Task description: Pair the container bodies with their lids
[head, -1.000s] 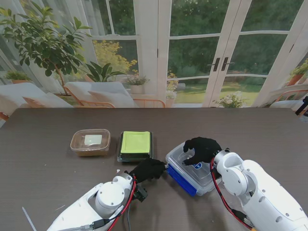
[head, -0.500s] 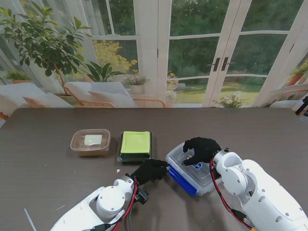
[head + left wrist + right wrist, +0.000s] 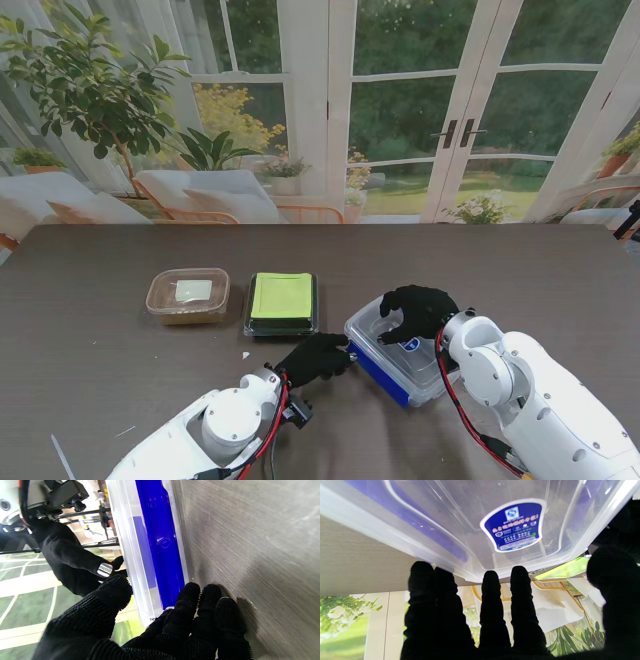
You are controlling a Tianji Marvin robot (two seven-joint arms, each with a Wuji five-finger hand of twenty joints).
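You see the clear container (image 3: pixel 400 348) with its blue clip just right of table centre, long axis running diagonally from far-left to near-right. Your right hand (image 3: pixel 420 310) lies curled over its far rim, fingers (image 3: pixel 492 590) touching the edge. Your left hand (image 3: pixel 318 357), fingers loosely apart, is open around the near-left corner.

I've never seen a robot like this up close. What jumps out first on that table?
Two black-gloved hands meet at a clear box with a blue side clip, right of centre: the right hand rests on its lid, and the left hand has its fingers at the box's near-left corner. To the left sit a dark container with a lime-green lid and a clear tub.
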